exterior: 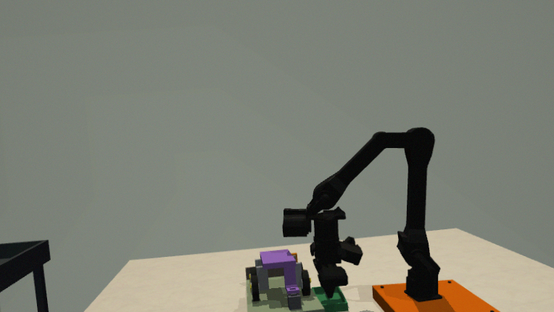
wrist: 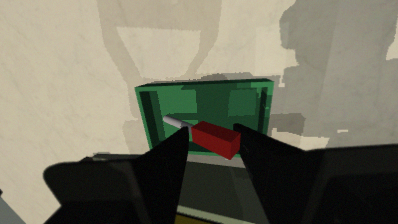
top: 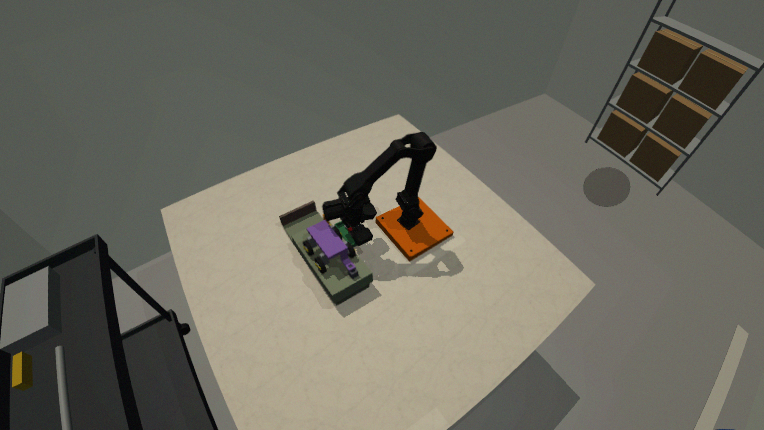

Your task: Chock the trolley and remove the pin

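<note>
The purple trolley (top: 327, 240) (exterior: 277, 258) stands upright on the grey-green ramp (top: 342, 285) (exterior: 267, 305). The chock's orange handle (top: 326, 217) (exterior: 294, 256) shows behind the trolley at its downhill end; its base and any wheel contact are hidden in the top and exterior views. A yellow part of the chock (wrist: 192, 220) shows at the wrist view's lower edge. My gripper (wrist: 210, 129) (exterior: 329, 295) is open around the red head of the stop pin (wrist: 215, 140) (top: 350, 229). The pin is tilted, its grey shaft over the green tray (wrist: 205, 81) (top: 344, 234) (exterior: 338, 305). Whether its tip touches the tray is unclear.
The tray stands between the ramp and the orange base plate (top: 427, 240) (exterior: 461, 296). The ramp's low end has a brown end wall (top: 297, 213). A black cart (top: 90, 320) and a shelf with boxes (top: 668, 101) stand away from the table.
</note>
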Robot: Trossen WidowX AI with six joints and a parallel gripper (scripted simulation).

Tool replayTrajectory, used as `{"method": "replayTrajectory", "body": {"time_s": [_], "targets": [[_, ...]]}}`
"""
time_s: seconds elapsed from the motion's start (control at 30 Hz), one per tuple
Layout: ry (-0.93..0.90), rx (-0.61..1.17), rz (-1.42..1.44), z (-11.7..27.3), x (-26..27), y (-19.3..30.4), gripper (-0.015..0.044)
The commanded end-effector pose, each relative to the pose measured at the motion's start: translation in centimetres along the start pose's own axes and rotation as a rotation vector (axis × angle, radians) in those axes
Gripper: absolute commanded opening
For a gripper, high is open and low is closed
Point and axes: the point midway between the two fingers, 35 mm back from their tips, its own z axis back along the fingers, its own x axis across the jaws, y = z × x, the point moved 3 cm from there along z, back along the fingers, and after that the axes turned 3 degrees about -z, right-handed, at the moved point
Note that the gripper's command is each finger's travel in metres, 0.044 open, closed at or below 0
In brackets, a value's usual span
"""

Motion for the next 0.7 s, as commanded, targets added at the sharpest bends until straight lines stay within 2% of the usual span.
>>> {"method": "replayTrajectory", "body": {"time_s": [0.0, 0.2, 0.43, 0.67], "targets": [[-0.004, -0.004, -0.004, -0.2, -0.1, -0.2, 0.0190], [0.000, 0.000, 0.000, 0.0, 0.0, 0.0, 0.0340], [0.000, 0.000, 0.000, 0.1, 0.0, 0.0, 0.0340], [-0.004, -0.004, -0.004, 2.6, 0.4, -0.3, 0.0340]]}}
